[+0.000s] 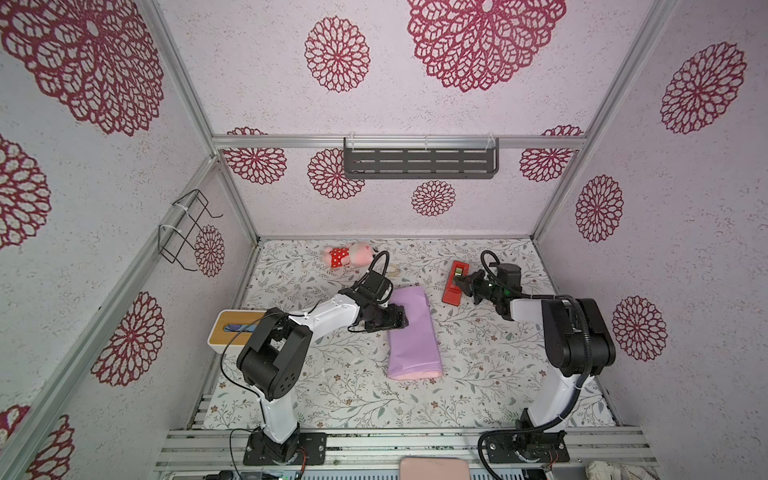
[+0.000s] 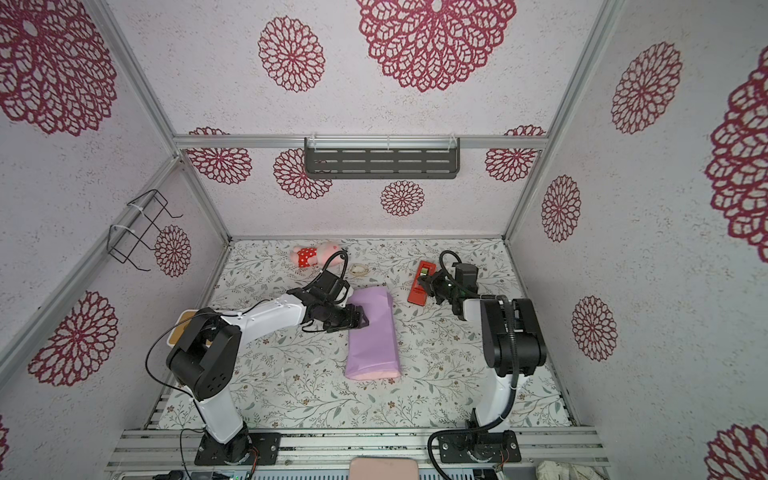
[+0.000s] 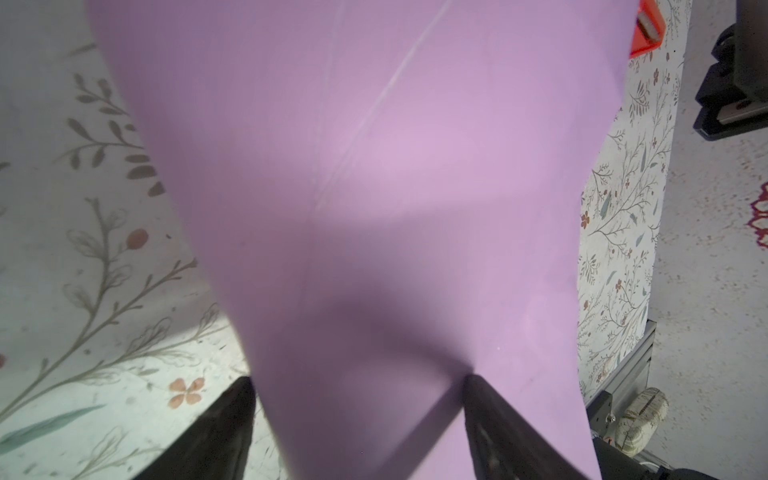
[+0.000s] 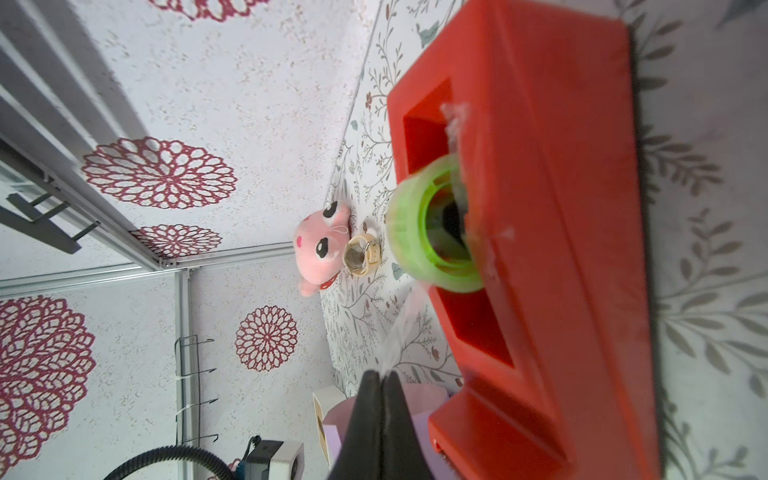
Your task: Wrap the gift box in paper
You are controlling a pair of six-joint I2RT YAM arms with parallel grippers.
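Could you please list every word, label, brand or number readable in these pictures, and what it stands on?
None can be read.
The tape dispenser, the clear tape, the paper, the tissue box and the plush toy show no lettering.
The small gold item beside the toy is too blurred to tell.

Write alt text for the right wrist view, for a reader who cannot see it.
The right gripper, jaws shut, pinches a strip of clear tape drawn from the green-cored tape roll in a red tape dispenser that lies on the floral mat. Beyond it a pink plush toy lies by the flowered wall.
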